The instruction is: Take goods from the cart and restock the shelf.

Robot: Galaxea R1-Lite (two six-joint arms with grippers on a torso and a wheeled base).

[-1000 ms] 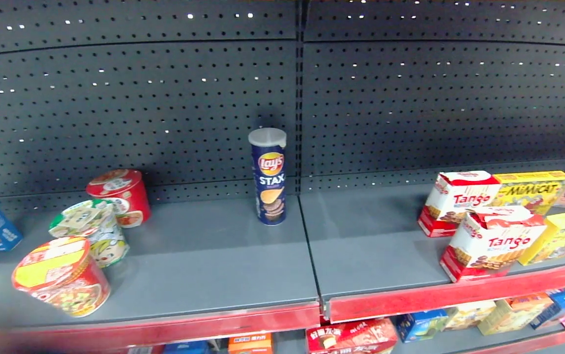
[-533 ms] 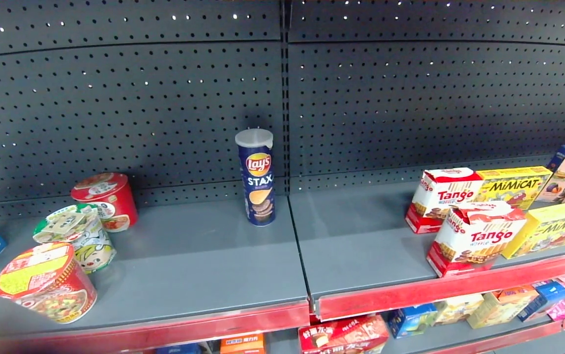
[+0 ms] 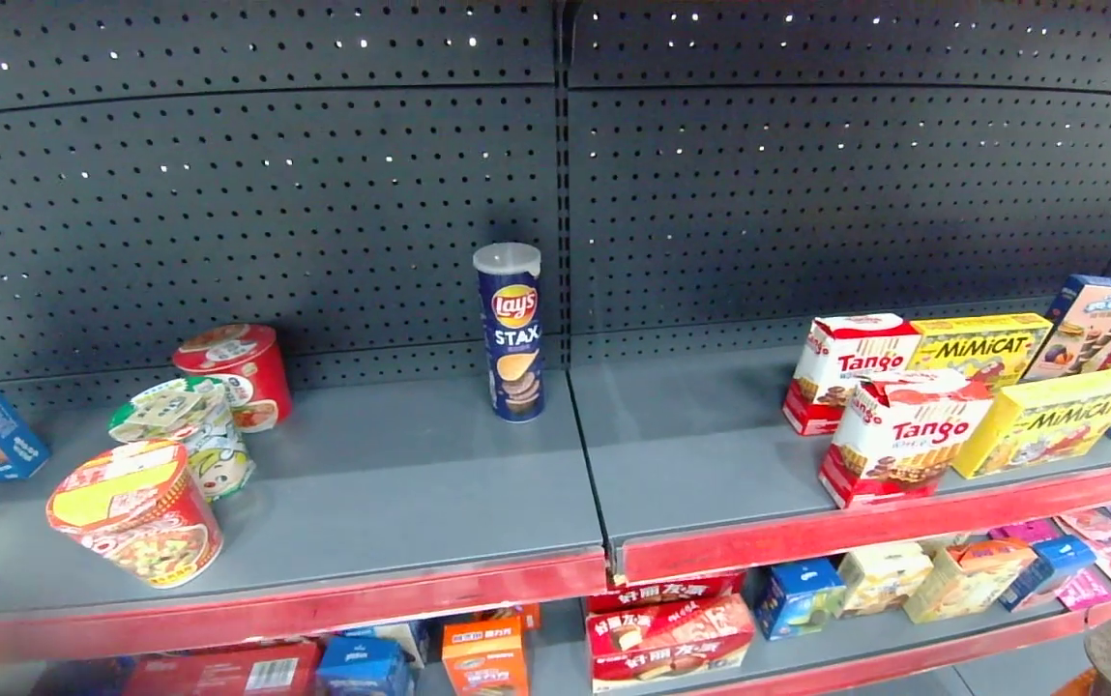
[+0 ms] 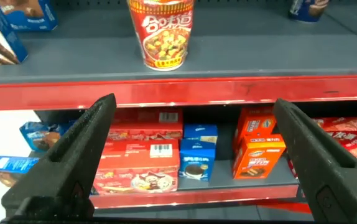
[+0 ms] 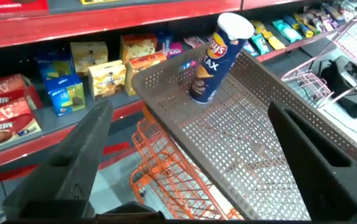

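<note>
Blue chip can [image 3: 511,333] seemingly unmoved on shelf [image 3: 400,503]; view shifted

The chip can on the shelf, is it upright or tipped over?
Upright: the chip can stands on its base on the shelf, lid on top.

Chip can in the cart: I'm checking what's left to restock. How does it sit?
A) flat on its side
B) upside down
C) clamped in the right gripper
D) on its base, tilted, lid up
D: the chip can stands tilted on its base in the cart basket, lid up, apart from the open right gripper.
</note>
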